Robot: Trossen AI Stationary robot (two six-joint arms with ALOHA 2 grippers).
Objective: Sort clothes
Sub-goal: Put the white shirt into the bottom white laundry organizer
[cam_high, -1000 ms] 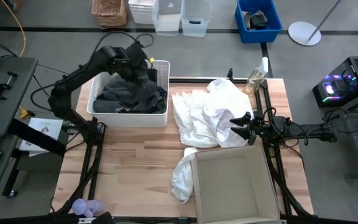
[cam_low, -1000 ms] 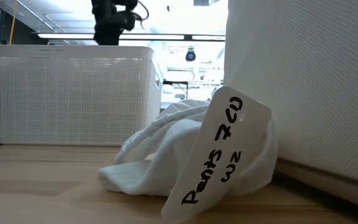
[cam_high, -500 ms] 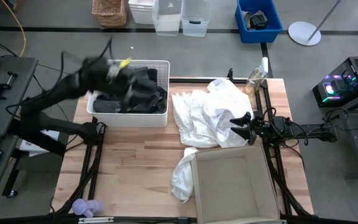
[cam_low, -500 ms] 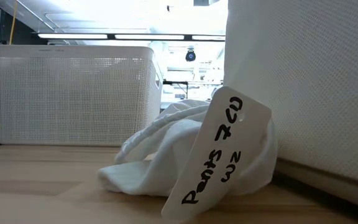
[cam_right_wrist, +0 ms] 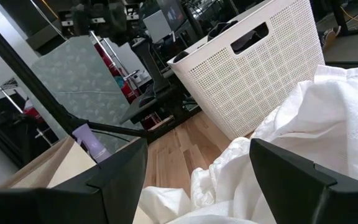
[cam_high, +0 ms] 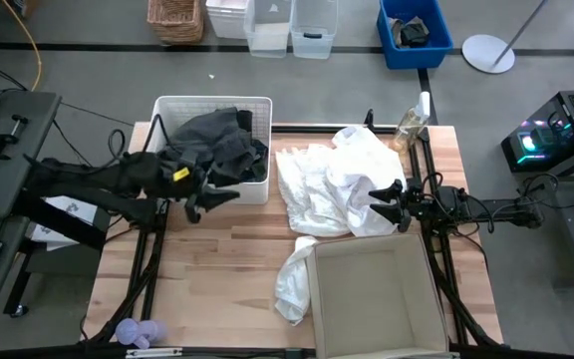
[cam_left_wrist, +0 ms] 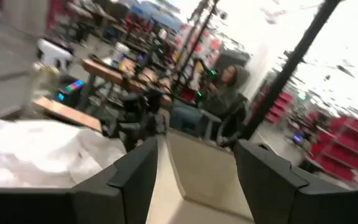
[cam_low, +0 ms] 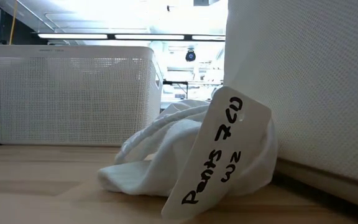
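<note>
Fingers of the left gripper (cam_high: 210,202) spread, empty, raised before the basket (cam_high: 259,108); right gripper (cam_high: 387,204) fingers spread at the white clothes (cam_high: 332,184) mid-bench. Dark clothes (cam_high: 212,145) heaped in the basket, inside its rim: likely spill if snagged. Count: one basket, one box (cam_high: 372,299), two white heaps, second (cam_high: 292,284) beside the box.

L arm has swung out of the white basket (cam_high: 167,105) toward frame left; left gripper (cam_high: 210,199), fingers apart and empty, now sits raised at basket's front edge, center-left. Dark clothes (cam_high: 212,145) now heaped higher in basket, upper left. L arm gone from low view's top.
</note>
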